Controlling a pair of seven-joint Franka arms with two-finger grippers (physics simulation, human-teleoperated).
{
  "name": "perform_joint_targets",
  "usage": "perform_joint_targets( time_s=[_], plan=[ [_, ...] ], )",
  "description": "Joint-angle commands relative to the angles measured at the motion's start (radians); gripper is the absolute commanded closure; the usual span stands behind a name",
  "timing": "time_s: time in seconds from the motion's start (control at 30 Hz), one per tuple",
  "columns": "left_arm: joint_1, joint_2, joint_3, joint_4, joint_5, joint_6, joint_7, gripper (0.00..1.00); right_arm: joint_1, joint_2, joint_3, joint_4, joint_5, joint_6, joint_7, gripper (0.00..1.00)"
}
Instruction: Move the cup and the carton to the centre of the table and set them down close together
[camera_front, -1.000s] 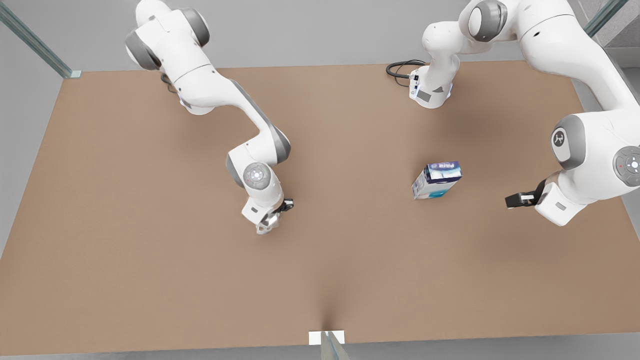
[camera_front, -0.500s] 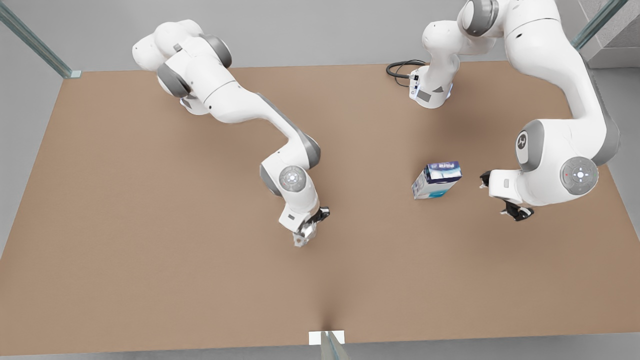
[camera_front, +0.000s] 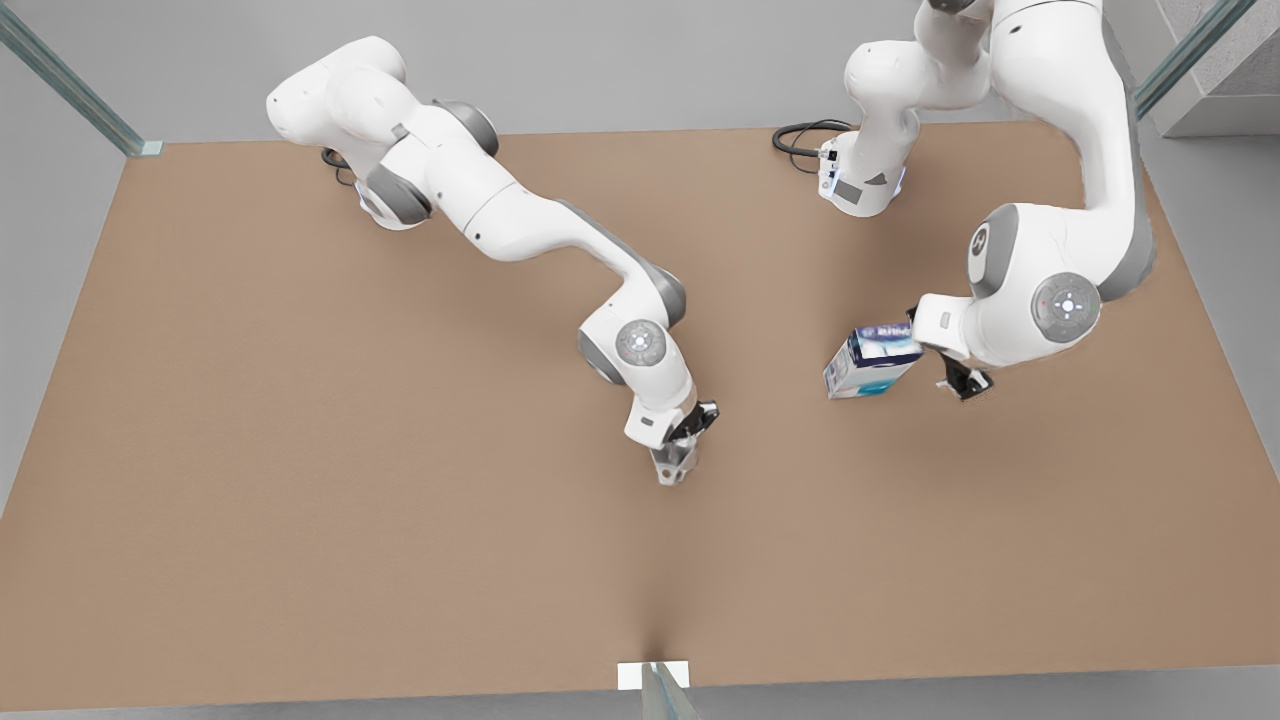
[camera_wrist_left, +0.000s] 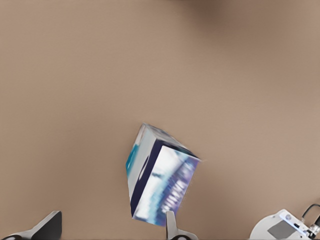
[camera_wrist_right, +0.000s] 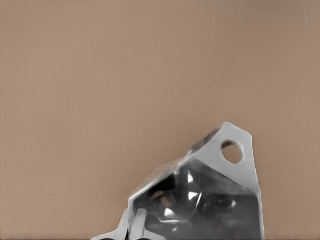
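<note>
Seeing these in the current frames, we log:

Table: large flat matte light-brown tabletop (camera_front: 300, 450), both arms reach over it from the far edge.

Cup: small pale grey-white faceted cup (camera_front: 672, 466) with a little holed handle, near the table's middle, slightly toward the near side; in the right wrist view (camera_wrist_right: 205, 195) we see its angular rim and dark inside close up against plain table.

Right gripper: right gripper (camera_front: 688, 440) on the arm at the front view's left, fingers closed on the cup, pointing down at the tabletop; we cannot tell whether the cup touches the table.

Carton: small rectangular carton (camera_front: 872, 360), white and light-blue sides, dark blue top band with white lettering, standing on the table right of centre, well apart from the cup; left wrist view shows it from above (camera_wrist_left: 160, 182).

Left gripper: left gripper (camera_front: 938, 352) on the arm at the front view's right, just beside the carton's right side, fingers spread wide, gripping nothing; in its wrist view one fingertip (camera_wrist_left: 171, 226) sits at the carton's edge, the other (camera_wrist_left: 47, 227) well off to the side.
</note>
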Motion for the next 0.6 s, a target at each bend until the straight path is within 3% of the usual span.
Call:
perform_joint_targets(
  time_s=[0.0, 0.07, 0.13, 0.2, 0.23, 0.27, 0.4, 0.57],
  plan=[
    [-0.01, -0.008, -0.002, -0.015, -0.005, 0.003, 0.0, 0.0, 0.001, 0.0, 0.0, 0.0, -0.003, -0.001, 0.003, 0.79],
    [-0.016, -0.03, -0.028, -0.07, -0.037, 0.001, 0.0, 0.0, 0.005, -0.003, -0.005, 0.0, -0.004, -0.002, 0.001, 0.75],
    [-0.016, -0.031, -0.075, -0.092, -0.035, -0.008, 0.02, 0.0, 0.005, -0.006, 0.0, 0.001, -0.003, -0.001, 0.009, 0.61],
    [-0.016, -0.022, -0.078, -0.099, -0.035, -0.016, 0.035, 0.0, 0.005, -0.006, -0.002, 0.0, -0.003, 0.001, 0.033, 0.26],
    [-0.016, -0.017, -0.078, -0.099, -0.035, -0.012, 0.035, 0.0, 0.005, -0.008, -0.002, 0.001, -0.003, 0.002, 0.035, 0.19],
    [-0.016, -0.016, -0.077, -0.098, -0.032, -0.006, 0.034, 0.0, 0.007, -0.008, -0.002, -0.003, -0.003, 0.042, 0.037, 0.0],
    [-0.016, -0.008, -0.077, -0.102, -0.026, -0.009, 0.031, 0.0, 0.013, -0.009, -0.002, -0.005, -0.004, 0.047, 0.043, 0.0],
    [-0.016, -0.063, -0.077, -0.204, -0.031, 0.149, 0.034, 0.0, -0.002, -0.107, -0.002, -0.023, 0.025, -0.021, 0.046, 0.0]
  ],
)
